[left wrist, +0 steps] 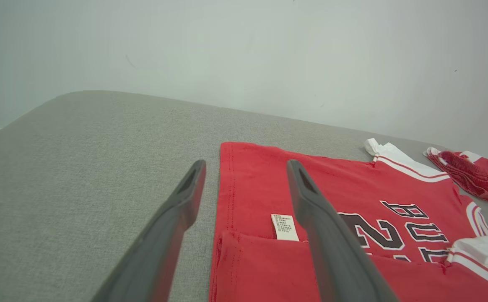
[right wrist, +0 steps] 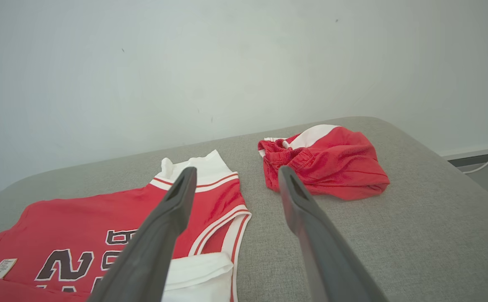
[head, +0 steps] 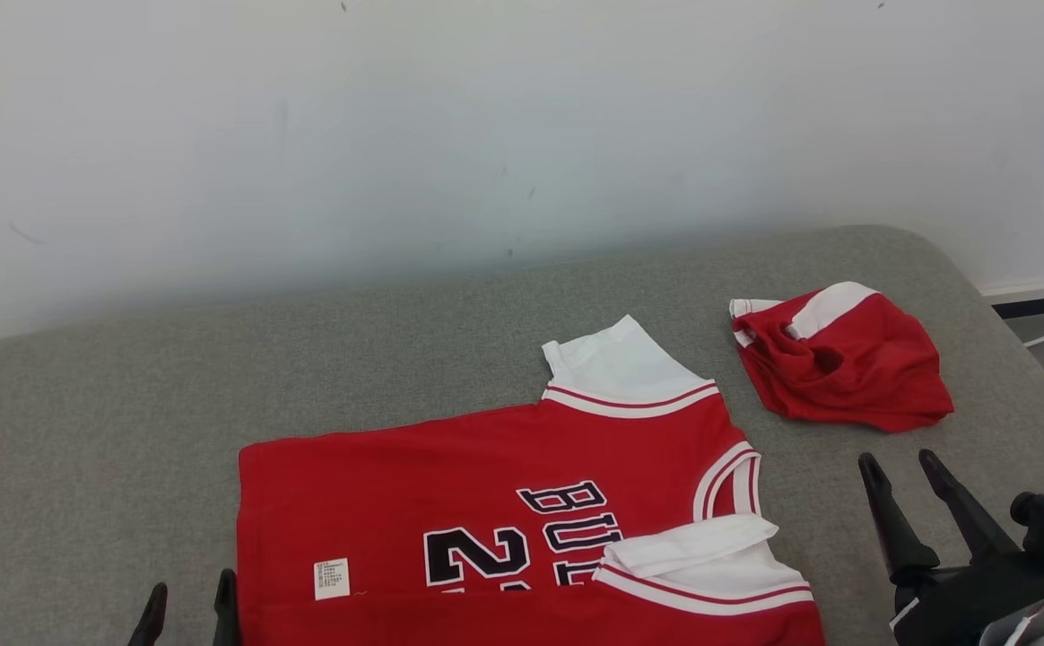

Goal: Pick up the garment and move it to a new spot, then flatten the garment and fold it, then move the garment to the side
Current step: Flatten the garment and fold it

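In the head view, you see the red jersey (head: 504, 484) lying flat on the grey padded table (head: 127, 431). Its number side is up and its white sleeves lie toward its right end. A strip along its near edge looks folded over. A bunched pair of red shorts (head: 854, 368) lies apart from it, further right. Your left gripper (head: 193, 583) sits just beside the jersey's near left corner. Your right gripper (head: 896, 459) is off the jersey's right side. Both have their fingers spread wide and hold nothing.

In the left wrist view, the jersey's left edge shows between the left gripper's (left wrist: 246, 164) two fingers. A small white label (left wrist: 285, 226) sits near the fold.

In the right wrist view, the right gripper (right wrist: 236, 170) points at the gap between the jersey's armhole and the shorts (right wrist: 336, 167), fingers wide.

I think the jersey is light, soft and floppy. It would likely sag and crease if you lifted it by one spot. Pinch it at two corners, one gripper on each. Catch all the layers so the fold does not slip open.
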`<state>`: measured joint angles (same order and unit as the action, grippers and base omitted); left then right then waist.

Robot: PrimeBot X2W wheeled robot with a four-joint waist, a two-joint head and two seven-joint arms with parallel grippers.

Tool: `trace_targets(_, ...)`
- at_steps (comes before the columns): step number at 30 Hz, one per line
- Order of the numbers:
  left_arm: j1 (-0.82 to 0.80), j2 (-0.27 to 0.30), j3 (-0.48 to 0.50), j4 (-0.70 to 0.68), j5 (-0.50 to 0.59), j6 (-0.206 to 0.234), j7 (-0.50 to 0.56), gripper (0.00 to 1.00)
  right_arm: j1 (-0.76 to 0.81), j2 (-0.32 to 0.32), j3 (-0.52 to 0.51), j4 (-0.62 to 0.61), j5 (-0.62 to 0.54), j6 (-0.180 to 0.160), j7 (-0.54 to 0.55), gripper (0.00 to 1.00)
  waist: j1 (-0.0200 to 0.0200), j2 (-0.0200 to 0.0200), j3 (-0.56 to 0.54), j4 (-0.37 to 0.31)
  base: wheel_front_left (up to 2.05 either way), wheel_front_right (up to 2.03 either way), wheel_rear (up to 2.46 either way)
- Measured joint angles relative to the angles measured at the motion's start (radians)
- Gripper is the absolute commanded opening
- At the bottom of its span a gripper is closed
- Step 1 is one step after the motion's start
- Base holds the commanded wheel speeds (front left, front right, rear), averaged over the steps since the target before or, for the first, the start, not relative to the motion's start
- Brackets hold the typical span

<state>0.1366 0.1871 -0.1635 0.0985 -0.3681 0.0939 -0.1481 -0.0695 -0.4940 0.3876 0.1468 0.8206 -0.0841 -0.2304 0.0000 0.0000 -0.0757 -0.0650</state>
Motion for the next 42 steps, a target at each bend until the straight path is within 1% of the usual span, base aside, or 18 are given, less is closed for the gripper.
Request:
trace_targets(5, 0.008, -0.012, -0.004, -0.019, 0.0, 0.003, -0.008, 1.0, 0.024, -0.001, -0.028, -0.01, -0.005, -0.013, -0.008, 1.0, 0.0, 0.0, 0.006, -0.01, 0.0, 0.0, 0.0)
trace_targets(10, 0.008, -0.018, -0.008, -0.026, 0.014, 0.004, -0.008, 1.0, 0.046, -0.009, -0.042, -0.017, -0.022, -0.015, -0.009, 1.0, 0.0, 0.0001, 0.011, -0.016, 0.0, 0.0, 0.0)
trace_targets(20, 0.007, 0.022, -0.053, -0.041, 0.094, 0.004, 0.035, 1.0, 0.054, -0.026, -0.034, -0.044, -0.075, -0.022, -0.016, 1.0, 0.0, 0.0, 0.016, -0.019, 0.0, 0.0, 0.0)
trace_targets(25, 0.007, 0.035, -0.061, -0.053, 0.106, 0.011, 0.058, 1.0, 0.061, -0.036, -0.033, -0.054, -0.084, -0.022, -0.016, 1.0, 0.0, 0.0001, 0.016, -0.014, 0.0, 0.0, 0.0)
trace_targets(32, 0.006, 0.059, -0.08, -0.06, 0.161, 0.012, 0.089, 1.0, 0.064, -0.042, -0.031, -0.067, -0.1, -0.023, -0.016, 1.0, 0.0, 0.0, 0.01, -0.006, 0.0, 0.0, 0.0)
trace_targets(42, 0.006, 0.058, -0.077, -0.081, 0.167, 0.013, 0.125, 1.0, 0.085, -0.039, -0.032, -0.076, -0.102, -0.03, -0.016, 1.0, 0.0, 0.0001, 0.004, 0.006, 0.0, 0.0, 0.0)
